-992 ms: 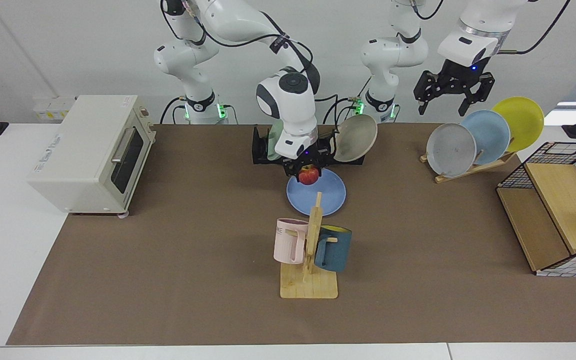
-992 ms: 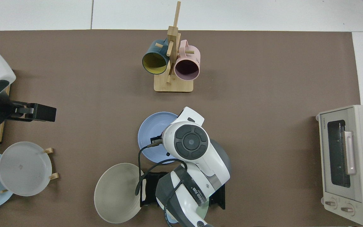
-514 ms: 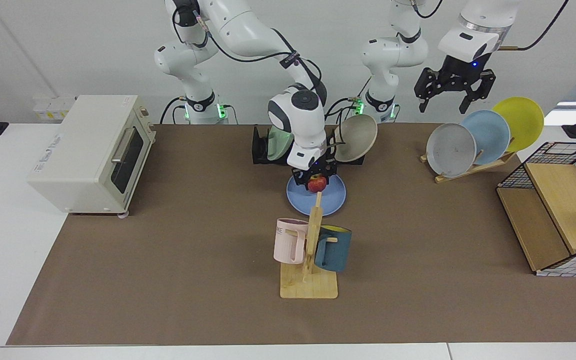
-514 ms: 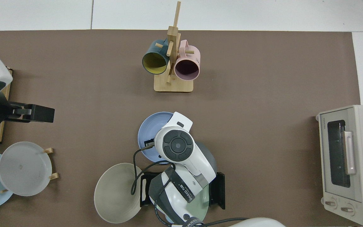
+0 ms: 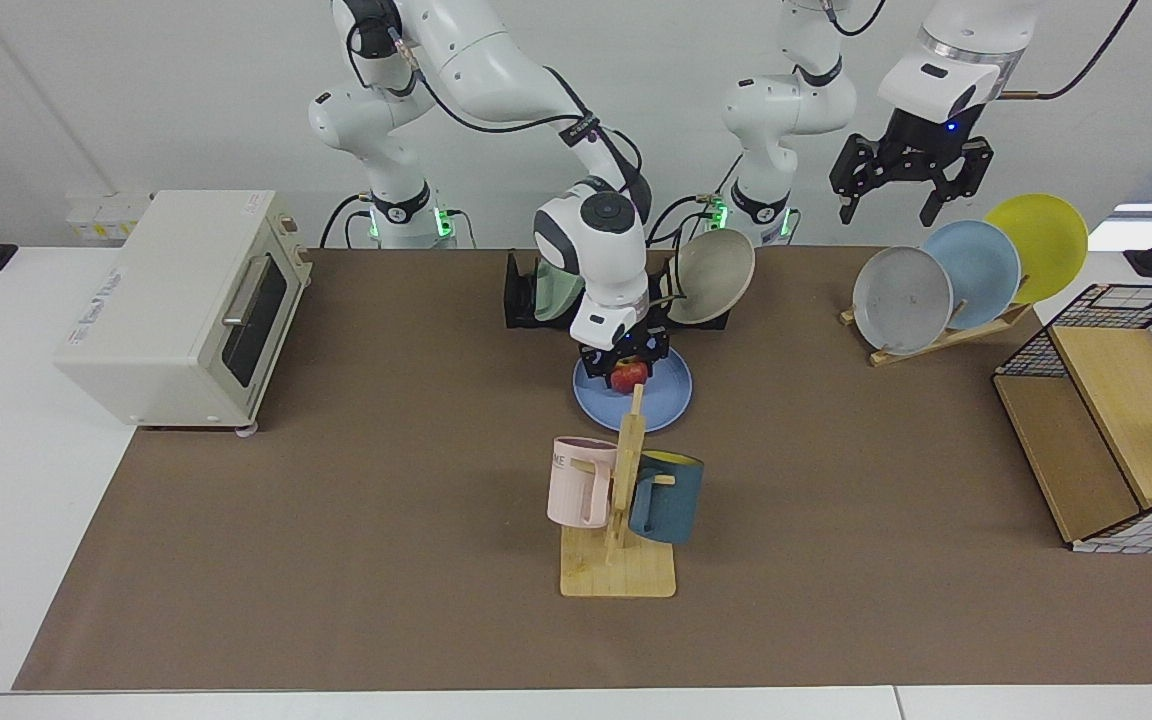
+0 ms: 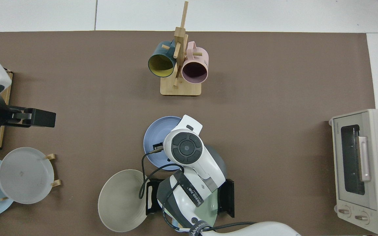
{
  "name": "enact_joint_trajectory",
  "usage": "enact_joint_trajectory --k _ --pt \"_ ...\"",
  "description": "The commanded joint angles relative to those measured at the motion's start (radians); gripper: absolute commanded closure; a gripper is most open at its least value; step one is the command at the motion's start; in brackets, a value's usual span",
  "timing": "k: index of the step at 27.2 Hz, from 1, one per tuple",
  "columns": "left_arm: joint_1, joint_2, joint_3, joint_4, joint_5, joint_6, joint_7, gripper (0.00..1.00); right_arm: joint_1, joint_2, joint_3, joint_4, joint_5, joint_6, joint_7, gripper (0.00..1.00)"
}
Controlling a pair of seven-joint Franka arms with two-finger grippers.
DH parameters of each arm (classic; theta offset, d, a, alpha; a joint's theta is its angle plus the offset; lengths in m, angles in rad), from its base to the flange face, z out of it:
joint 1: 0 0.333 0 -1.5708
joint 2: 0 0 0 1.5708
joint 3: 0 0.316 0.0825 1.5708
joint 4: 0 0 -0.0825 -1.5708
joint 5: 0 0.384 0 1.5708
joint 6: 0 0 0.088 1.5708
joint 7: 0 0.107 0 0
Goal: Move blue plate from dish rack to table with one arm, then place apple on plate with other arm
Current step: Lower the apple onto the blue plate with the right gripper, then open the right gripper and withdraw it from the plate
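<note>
The apple (image 5: 628, 376) is being held between the fingers of the right gripper (image 5: 626, 368), low over the middle of the blue plate (image 5: 658, 400); whether it is already touching the plate cannot be told. The plate is lying flat on the table (image 5: 356, 520), just in front of the dish rack (image 5: 521, 300), so the first half of the task is judged done.

The apple is being judged firm, smooth and light, but round, so it is likely to roll once let go. It is being gripped across its widest part, which is the safest hold; a release close to the plate's surface is being advised, since the plate is glossy and shallow and little is offered to stop a rolling fruit. The plate itself is judged stiff and slippery.

The left gripper (image 5: 906, 180) is being held high above the wooden plate stand (image 5: 946, 335), fingers spread and empty; that arm is waiting.

In the facing view the apple and the pinch on it are being shown plainly. In the top view the apple is being hidden entirely by the right arm's wrist (image 6: 185, 147), and only a crescent of the blue plate (image 6: 154, 134) is being left visible. The top view is, however, showing how the plate is lying clear of the rack (image 6: 230, 198) and of the mug tree (image 6: 179, 87).
</note>
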Motion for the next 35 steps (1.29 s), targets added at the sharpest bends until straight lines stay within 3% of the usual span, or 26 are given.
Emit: enact_joint_trajectory --k 1,2,12,22,35 --pt "-0.003 -0.004 0.008 0.013 -0.006 -0.023 0.004 0.0 -0.008 0.01 0.007 0.007 -0.004 0.02 0.008 0.11" --pt "-0.003 -0.005 0.008 0.013 -0.004 -0.023 0.004 0.0 -0.007 0.01 0.006 0.007 -0.004 0.02 0.01 0.0" --pt "-0.003 -0.005 0.008 0.013 -0.004 -0.023 0.004 0.0 -0.028 -0.063 -0.01 0.017 0.002 -0.056 0.017 0.0" --pt "-0.003 -0.004 0.008 0.013 -0.004 -0.023 0.004 0.0 -0.254 -0.221 -0.007 0.033 -0.013 -0.219 -0.08 0.0" --pt "-0.003 -0.004 0.008 0.013 -0.004 -0.023 0.004 0.0 -0.54 -0.407 -0.013 0.07 -0.019 -0.596 -0.397 0.0"
